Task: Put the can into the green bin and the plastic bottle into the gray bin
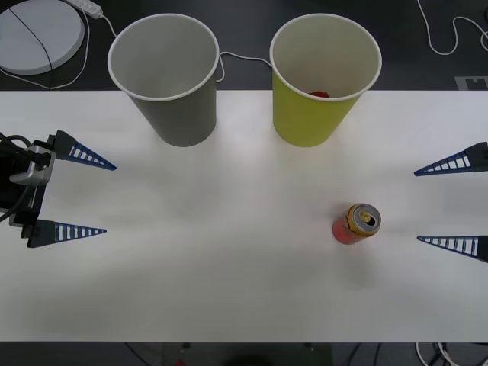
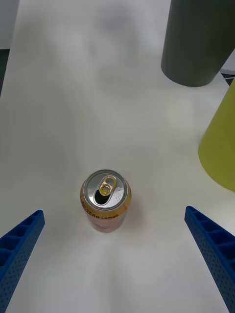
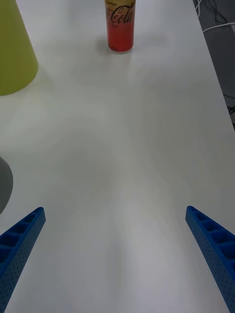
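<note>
While can (image 1: 356, 223) stands upright on table (image 1: 229, 290), lower right of front frame, right hand (image 1: 451, 204) gapes wide beside it, left hand (image 1: 72, 194) likewise open at left edge. Risk: off-centre closing topples can; green bin (image 1: 320, 84) near.

Upright can (image 1: 356, 223) near green bin (image 1: 320, 84)

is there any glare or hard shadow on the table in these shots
Front view: even light on the table, faint shadows under the gray bin and green bin. Right wrist view: soft sheen on the can top. Left wrist view: only soft patches.
</note>
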Controlling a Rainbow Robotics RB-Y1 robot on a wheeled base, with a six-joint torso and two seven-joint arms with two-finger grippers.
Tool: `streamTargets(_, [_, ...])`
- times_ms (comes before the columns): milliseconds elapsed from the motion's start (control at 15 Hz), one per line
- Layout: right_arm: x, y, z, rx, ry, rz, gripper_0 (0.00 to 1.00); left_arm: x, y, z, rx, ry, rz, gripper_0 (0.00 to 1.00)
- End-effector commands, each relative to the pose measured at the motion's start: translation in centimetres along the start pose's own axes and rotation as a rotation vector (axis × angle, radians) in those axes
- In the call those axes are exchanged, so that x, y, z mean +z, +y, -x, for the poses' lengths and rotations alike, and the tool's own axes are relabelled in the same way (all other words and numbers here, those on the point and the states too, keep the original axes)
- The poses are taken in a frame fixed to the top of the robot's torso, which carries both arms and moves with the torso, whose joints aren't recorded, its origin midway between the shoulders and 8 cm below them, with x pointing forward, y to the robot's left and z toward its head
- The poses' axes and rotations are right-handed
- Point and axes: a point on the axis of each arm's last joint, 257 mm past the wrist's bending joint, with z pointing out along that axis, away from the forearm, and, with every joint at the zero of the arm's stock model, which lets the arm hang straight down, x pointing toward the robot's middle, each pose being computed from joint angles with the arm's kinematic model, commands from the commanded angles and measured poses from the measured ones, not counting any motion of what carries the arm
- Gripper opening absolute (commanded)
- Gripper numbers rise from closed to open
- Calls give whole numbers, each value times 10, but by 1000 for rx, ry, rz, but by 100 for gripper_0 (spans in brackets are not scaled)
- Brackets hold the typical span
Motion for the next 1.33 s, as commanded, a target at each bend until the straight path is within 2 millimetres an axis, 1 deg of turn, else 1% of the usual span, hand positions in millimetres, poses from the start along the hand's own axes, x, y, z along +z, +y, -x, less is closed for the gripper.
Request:
streamTargets(67, [0,0,0,0,0,0,100,0,0,0,0,0,0,100])
streamTargets(200, [0,0,0,0,0,0,100,0,0,0,0,0,0,100])
streamTargets(267, [0,6,-7,26,2,0,100,0,0,0,0,0,0,100])
streamTargets(467, [-8,2,-8,19,9,-18,100,0,0,0,0,0,0,100])
streamTargets(600, [-13,1,-14,51,-10,-40,100,0,0,0,0,0,0,100])
streamTargets(733, [-19,1,-23,83,-43,-62,100,0,0,0,0,0,0,100])
streamTargets(867, [-25,1,-35,69,-69,-90,100,0,0,0,0,0,0,100])
streamTargets(1000, [-29,2,-50,80,-94,-117,100,0,0,0,0,0,0,100])
streamTargets(1200, [-31,9,-71,88,-119,-145,100,0,0,0,0,0,0,100])
streamTargets(1333, [-28,16,-81,103,-150,-156,100,0,0,0,0,0,0,100])
